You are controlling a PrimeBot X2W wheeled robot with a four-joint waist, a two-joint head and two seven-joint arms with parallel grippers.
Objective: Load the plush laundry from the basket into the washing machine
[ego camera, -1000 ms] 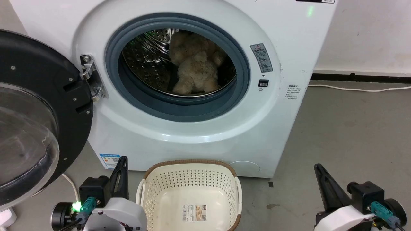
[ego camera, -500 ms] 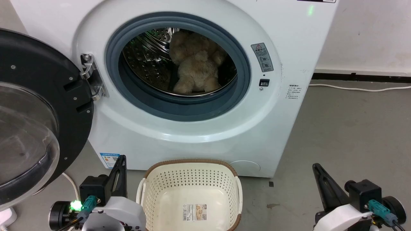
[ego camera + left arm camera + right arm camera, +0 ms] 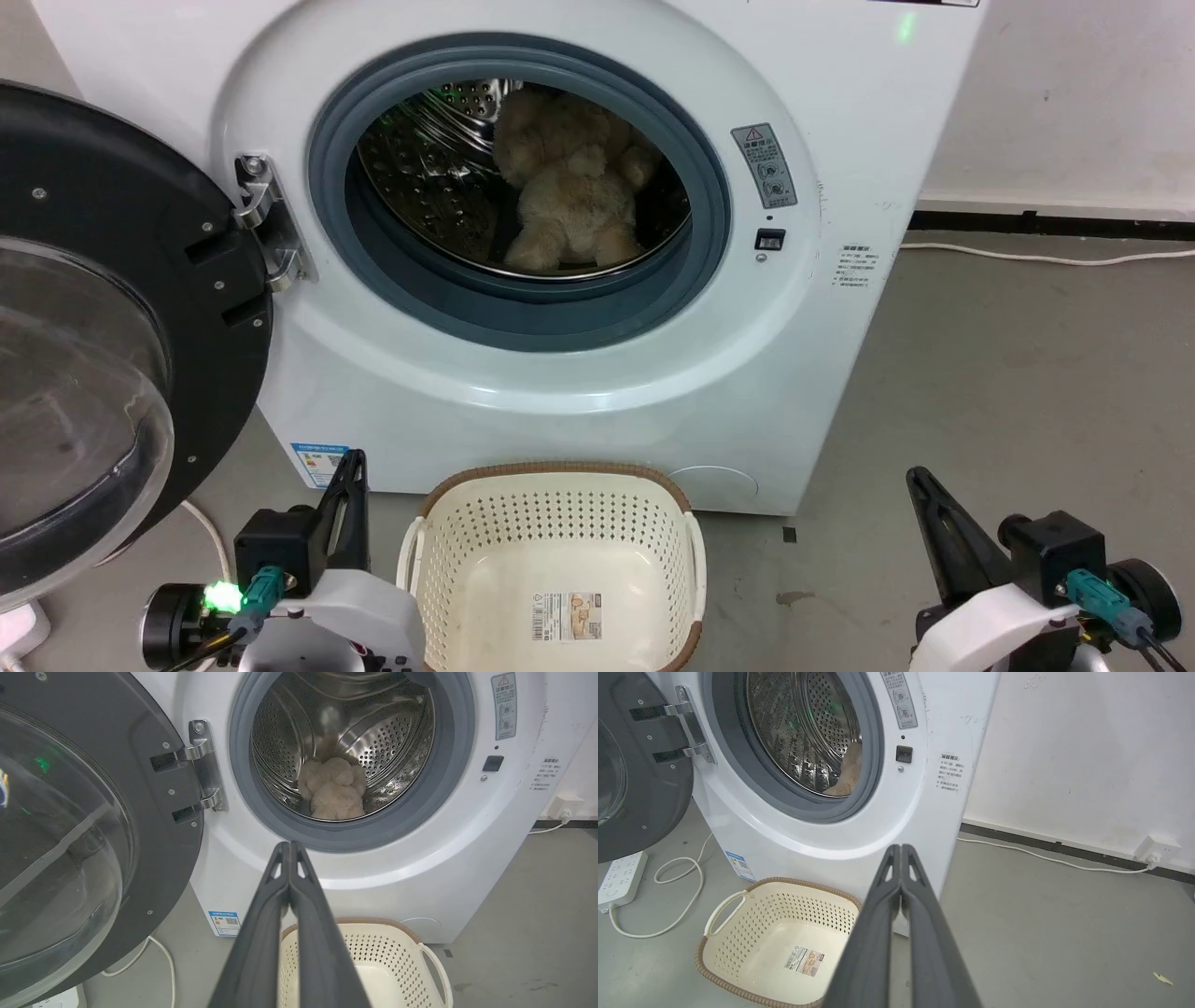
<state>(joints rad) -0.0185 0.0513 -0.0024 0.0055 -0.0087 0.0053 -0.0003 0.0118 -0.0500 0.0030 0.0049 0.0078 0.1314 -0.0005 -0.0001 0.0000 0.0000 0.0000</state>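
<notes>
Looking into the big white washing machine [image 3: 653, 411] and finding the plush laundry [image 3: 571, 201] sitting inside the shiny drum [image 3: 420, 187], behind the grey ring [image 3: 523, 313]. Seeing the round door [image 3: 112, 187] hanging wide open on the left. Spotting the basket [image 3: 560, 469] resting on the grey floor [image 3: 1008, 373], just in front of the washing machine, showing a sticker [image 3: 567, 618] on its bare bottom. Finding the left gripper [image 3: 354, 459] hanging low beside the basket's left side, its two dark fingers [image 3: 261, 933] pressed tight together. Finding the right gripper [image 3: 917, 474] hanging low too, well apart from the basket's right side, fingers pressed tight together as well. Pointing both grippers up toward the washing machine, touching neither the plush laundry nor the basket.
</notes>
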